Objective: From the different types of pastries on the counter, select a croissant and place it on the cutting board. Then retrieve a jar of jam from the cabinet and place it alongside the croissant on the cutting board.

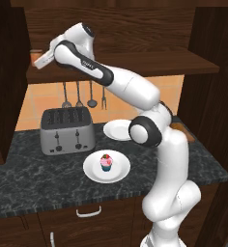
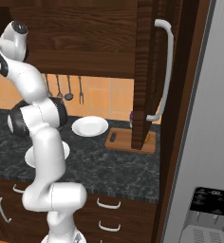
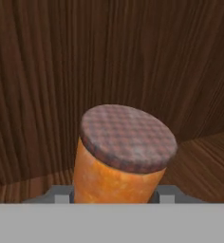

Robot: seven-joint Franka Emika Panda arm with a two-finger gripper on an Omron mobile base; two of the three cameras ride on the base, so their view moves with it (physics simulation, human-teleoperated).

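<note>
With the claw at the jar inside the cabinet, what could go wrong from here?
1. The jar of jam sits between the claw tips near its base; the grip looks low, so the jar may tilt when lifted.
2. The open cabinet door hangs over the cutting board, so the arm may bump it on the way there.
</note>
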